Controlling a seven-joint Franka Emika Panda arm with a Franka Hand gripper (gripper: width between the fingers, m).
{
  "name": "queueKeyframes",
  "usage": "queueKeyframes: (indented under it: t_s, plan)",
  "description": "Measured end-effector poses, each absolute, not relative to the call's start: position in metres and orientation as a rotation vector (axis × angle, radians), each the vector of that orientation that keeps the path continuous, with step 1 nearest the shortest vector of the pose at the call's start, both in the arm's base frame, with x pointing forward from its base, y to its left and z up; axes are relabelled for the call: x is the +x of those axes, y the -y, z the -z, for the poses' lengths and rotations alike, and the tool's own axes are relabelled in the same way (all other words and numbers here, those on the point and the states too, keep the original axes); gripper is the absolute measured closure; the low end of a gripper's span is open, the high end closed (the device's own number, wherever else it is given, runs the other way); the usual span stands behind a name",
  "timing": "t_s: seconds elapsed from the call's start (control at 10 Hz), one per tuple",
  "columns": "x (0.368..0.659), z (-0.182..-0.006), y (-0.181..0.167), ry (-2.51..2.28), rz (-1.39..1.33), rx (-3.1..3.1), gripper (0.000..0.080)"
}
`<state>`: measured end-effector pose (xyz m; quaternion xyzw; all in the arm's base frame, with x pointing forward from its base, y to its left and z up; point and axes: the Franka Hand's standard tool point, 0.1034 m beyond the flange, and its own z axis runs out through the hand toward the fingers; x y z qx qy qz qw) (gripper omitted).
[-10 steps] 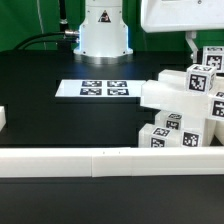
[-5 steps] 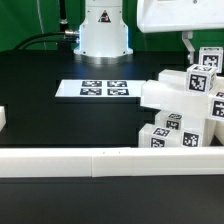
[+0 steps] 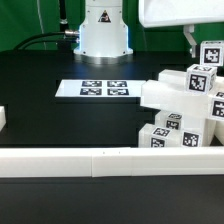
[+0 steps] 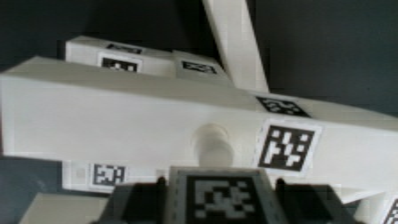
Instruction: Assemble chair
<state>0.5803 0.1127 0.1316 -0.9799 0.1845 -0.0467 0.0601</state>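
The partly joined chair (image 3: 180, 112) stands at the exterior view's right, a stack of glossy white blocks with black-and-white tags. Just above its top hangs a short square post (image 3: 212, 53) with a tag on its face, and my gripper (image 3: 207, 44) is shut on it. In the wrist view the tagged post (image 4: 217, 196) sits between my dark fingers (image 4: 143, 205), with the gripper (image 4: 217, 203) over the chair's broad white slab (image 4: 125, 110). A small peg (image 4: 214, 145) shows on that slab right under the post. The post appears apart from the chair.
The marker board (image 3: 104, 89) lies flat mid-table before the robot base (image 3: 103, 30). A long low white rail (image 3: 100, 160) runs along the front. A small white block (image 3: 3, 120) sits at the exterior view's left edge.
My gripper has lifted a little with the post still in it. The chair stack and everything else stay put.
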Motion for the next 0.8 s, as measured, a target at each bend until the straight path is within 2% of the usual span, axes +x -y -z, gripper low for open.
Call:
queueKeyframes:
  t_s: [0.8]
  plan:
    - [0.569, -0.124, -0.123, -0.660, 0.105, -2.941, 0.0515]
